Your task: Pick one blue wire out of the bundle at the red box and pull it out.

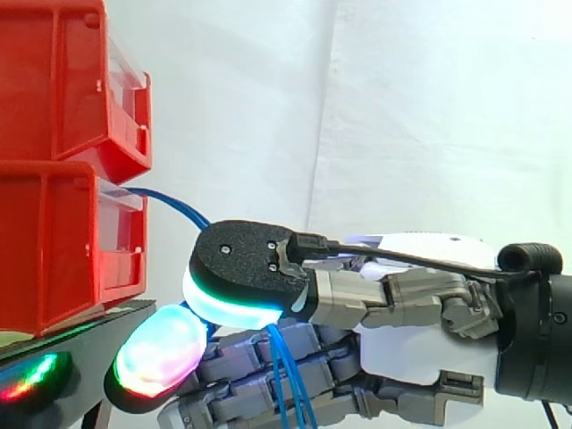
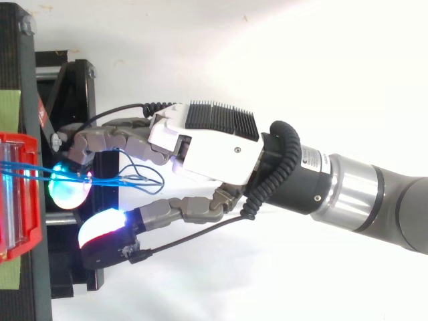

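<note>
Several thin blue wires [image 1: 286, 384] come out of the lower red bin [image 1: 63, 259] and run to my hand [image 2: 214, 144]. From above they stretch straight from the bin [image 2: 17, 200] across a cyan-glowing fingertip [image 2: 67, 190], then fall in slack loops between the fingers and the thumb [image 2: 103, 231]. The fingers are bent. In the top view the thumb stands apart from them, glowing white and red. In the side view the thumb's black pad [image 1: 241, 268] sits above the fingers, and the wires hang down behind it.
A second red bin [image 1: 71, 80] is stacked on the lower one. Both rest on a black stand [image 2: 73, 87] at the left. A white curtain hangs behind. The arm [image 2: 374, 200] comes in from the right.
</note>
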Robot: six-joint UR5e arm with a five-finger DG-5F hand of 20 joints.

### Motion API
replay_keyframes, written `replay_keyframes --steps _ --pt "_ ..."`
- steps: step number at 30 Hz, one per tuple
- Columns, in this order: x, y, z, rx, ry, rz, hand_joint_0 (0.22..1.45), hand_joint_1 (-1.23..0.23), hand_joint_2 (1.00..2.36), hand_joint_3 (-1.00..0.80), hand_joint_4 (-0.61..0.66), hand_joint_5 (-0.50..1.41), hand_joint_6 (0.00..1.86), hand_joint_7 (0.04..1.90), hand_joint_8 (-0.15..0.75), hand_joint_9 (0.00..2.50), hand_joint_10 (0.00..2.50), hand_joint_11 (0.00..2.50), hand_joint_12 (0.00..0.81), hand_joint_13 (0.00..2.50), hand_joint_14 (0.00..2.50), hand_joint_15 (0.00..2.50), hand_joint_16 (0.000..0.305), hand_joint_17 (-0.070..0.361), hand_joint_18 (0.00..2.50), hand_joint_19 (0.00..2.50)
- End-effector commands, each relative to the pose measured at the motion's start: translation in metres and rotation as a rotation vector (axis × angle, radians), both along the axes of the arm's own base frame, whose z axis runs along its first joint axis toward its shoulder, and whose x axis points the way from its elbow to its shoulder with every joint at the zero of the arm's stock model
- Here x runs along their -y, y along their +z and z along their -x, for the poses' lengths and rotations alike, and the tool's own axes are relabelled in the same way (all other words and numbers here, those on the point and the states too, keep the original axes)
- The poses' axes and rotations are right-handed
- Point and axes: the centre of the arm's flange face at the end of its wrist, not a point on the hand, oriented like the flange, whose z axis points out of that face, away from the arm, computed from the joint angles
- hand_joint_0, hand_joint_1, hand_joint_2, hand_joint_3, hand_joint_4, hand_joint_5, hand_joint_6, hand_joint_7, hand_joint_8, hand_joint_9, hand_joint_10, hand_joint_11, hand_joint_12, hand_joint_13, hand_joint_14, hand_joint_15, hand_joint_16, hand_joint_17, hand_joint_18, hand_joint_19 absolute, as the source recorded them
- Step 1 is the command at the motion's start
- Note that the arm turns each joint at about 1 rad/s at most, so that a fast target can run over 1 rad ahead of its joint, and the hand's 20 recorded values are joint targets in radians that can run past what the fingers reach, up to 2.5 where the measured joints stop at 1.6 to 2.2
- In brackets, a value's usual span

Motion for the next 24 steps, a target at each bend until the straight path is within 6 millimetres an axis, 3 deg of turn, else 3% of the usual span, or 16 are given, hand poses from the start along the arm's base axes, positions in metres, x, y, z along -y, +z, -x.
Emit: replay_keyframes --steps 1,10,24 --pt "0.002 0.002 0.001 -0.005 0.007 -0.019 0.56 -0.62 1.0 -0.44 0.39 -0.12 0.5 1.03 0.294 0.38 0.0 0.0 0.378 0.46 0.0 0.11 0.047 0.106 0.4 0.18" --pt "0.014 0.014 0.006 -0.026 0.023 -0.017 0.53 -0.47 1.0 -0.47 0.39 -0.12 0.5 1.03 0.3 0.38 0.0 0.0 0.382 0.47 0.0 0.13 0.048 0.109 0.41 0.19" --pt "0.043 0.039 0.009 -0.015 0.053 -0.009 0.54 -0.51 1.0 -0.47 0.39 -0.12 0.5 1.02 0.301 0.4 0.0 0.0 0.384 0.5 0.0 0.13 0.049 0.109 0.44 0.21"
